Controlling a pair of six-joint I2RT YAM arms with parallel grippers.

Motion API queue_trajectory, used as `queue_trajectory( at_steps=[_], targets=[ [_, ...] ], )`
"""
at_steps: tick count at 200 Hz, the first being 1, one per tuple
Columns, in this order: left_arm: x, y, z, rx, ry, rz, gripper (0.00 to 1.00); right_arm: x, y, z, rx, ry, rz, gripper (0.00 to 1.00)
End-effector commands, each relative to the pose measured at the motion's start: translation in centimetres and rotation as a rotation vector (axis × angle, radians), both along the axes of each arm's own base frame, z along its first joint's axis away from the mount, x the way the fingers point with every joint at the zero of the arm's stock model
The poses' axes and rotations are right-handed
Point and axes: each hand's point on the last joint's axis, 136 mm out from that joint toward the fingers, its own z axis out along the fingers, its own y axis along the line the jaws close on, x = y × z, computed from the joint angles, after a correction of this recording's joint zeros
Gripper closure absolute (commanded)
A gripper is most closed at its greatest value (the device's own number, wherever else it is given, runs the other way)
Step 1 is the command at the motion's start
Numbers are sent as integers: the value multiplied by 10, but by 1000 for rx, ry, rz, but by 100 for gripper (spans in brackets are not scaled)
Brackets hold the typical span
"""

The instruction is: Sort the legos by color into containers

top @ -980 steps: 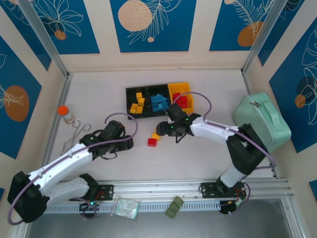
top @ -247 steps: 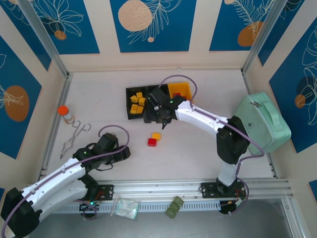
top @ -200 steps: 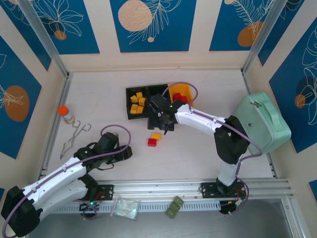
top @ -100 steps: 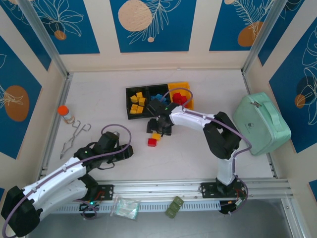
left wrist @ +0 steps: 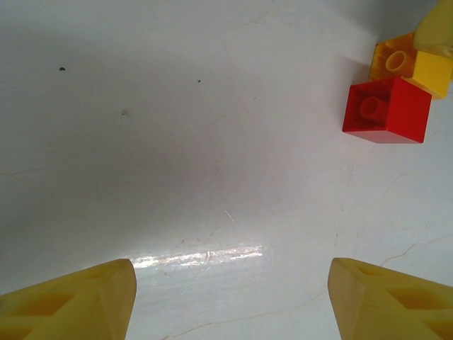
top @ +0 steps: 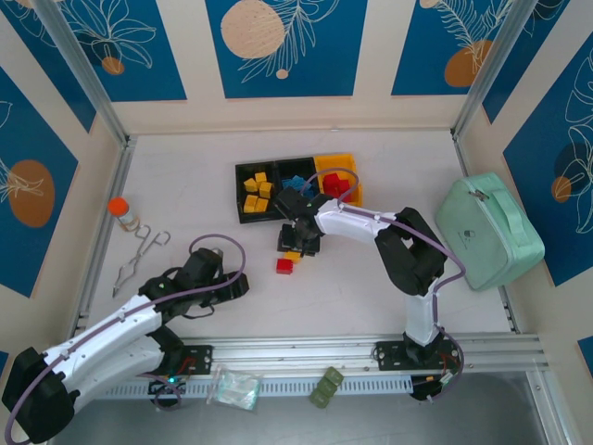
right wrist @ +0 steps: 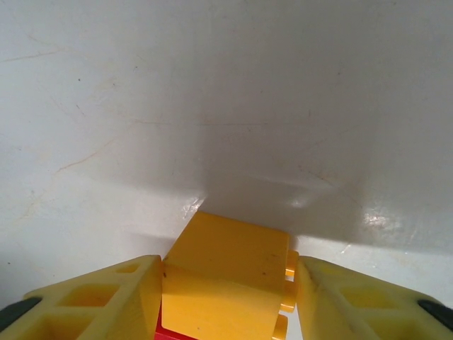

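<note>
**A:** Right arm has dropped from the bins onto the loose bricks in the last second. Left arm sits where it was.

**B:** Claw on the right?

**A:** The right gripper (right wrist: 228, 287) is pinching the yellow brick (right wrist: 226, 258). In the right wrist view both yellow fingers (right wrist: 99, 301) press against its sides with no gap. The brick is down on the table (right wrist: 212, 85), and a sliver of red shows under its near edge.

**B:** Does the top view confirm?

**A:** No, the gripper head covers the brick there, so the jaws can't be read. It does give the place: just in front of the row of three bins (top: 238, 195), with the red brick (top: 284, 266) right beside.

**B:** Left one?

**A:** The left gripper (left wrist: 230, 297) is spread wide over bare table with nothing between the tips. Its camera shows what the top view blurs: the red and yellow bricks touch, up in the right corner.

**B:** And the bins?

**A:** Top view shows them. Yellow bricks (top: 255, 193) are in the left black bin and blue bricks (top: 295, 183) in the middle black one. Red bricks (top: 336, 183) are in the yellow-orange bin.

**B:** Clutter?

**A:** An orange-capped bottle (top: 118, 209) and metal tongs (top: 139, 255) lie far left. A mint-green case (top: 489, 232) is far right.
</note>
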Motion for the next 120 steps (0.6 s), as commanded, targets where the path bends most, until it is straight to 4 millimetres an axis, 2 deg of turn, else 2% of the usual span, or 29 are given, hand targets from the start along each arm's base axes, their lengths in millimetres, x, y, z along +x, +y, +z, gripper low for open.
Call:
queue_trajectory(
  at_steps=[1, 38, 88, 120],
  targets=[
    [-2, 0, -1, -12, -2, 3, 28, -9, 0, -12, -11, 42, 12, 56],
    [-3, 1, -3, -12, 0, 8, 29, -6, 0, -6, -8, 22, 22, 66],
    [-2, 1, -4, -12, -2, 13, 29, 3, 0, 18, -6, -41, 42, 67],
    [-2, 2, -5, -9, -1, 19, 28, 3, 0, 6, -28, -18, 46, 65]
  ],
)
